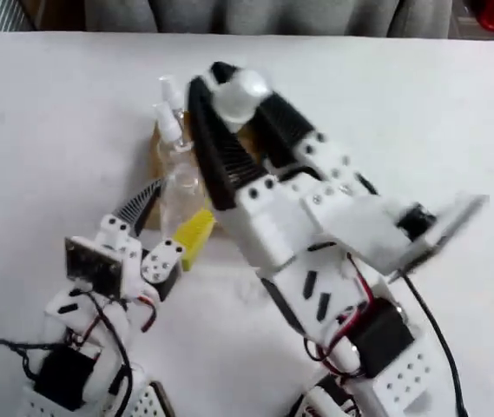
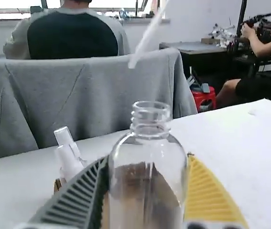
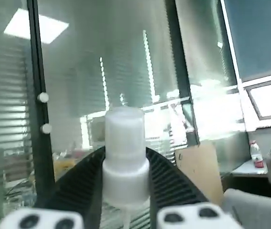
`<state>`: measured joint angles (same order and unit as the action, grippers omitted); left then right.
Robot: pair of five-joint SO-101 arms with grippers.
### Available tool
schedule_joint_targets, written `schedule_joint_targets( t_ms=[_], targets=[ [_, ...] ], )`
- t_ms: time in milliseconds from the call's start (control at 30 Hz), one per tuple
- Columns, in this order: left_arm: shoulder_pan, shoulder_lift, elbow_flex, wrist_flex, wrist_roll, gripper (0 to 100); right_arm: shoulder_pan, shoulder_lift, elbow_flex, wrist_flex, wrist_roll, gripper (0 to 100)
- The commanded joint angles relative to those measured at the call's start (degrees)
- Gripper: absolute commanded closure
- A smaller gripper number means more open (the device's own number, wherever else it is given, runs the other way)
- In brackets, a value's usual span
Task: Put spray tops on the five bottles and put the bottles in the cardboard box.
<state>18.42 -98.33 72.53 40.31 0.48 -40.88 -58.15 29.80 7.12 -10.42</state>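
The right gripper [image 3: 125, 151], closed on a white spray top [image 3: 124, 126] at the high view's upper centre, should line its dip tube [image 2: 147, 31] over the open neck of the clear bottle [image 2: 147, 157] clamped upright in the left gripper [image 2: 145, 200], then descend straight.

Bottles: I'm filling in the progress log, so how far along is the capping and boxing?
Done: two white spray tops already stand at the cardboard box, apparently on boxed bottles. In hand: the left gripper holds an uncapped bottle; the right gripper holds a spray top above it. Left: capping and boxing this one; any others cannot be counted.
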Motion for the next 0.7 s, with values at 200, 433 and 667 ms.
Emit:
schedule_joint_targets(
  t_ms=[200, 433, 667],
  targets=[
    [-4.18, -0.84, 1.85, -3.43, -0.62, 98, -0.31, 1.1, -2.9, 0.66, 1.05, 98.3],
    [-4.18, -0.84, 1.93, -3.43, -0.62, 98, -0.31, 1.1, -2.81, 5.85, 0.79, 98.3],
    [-4.18, -0.84, 1.85, -3.34, -0.62, 98, -0.4, 1.54, -2.55, 5.85, 0.79, 98.3]
  ],
)
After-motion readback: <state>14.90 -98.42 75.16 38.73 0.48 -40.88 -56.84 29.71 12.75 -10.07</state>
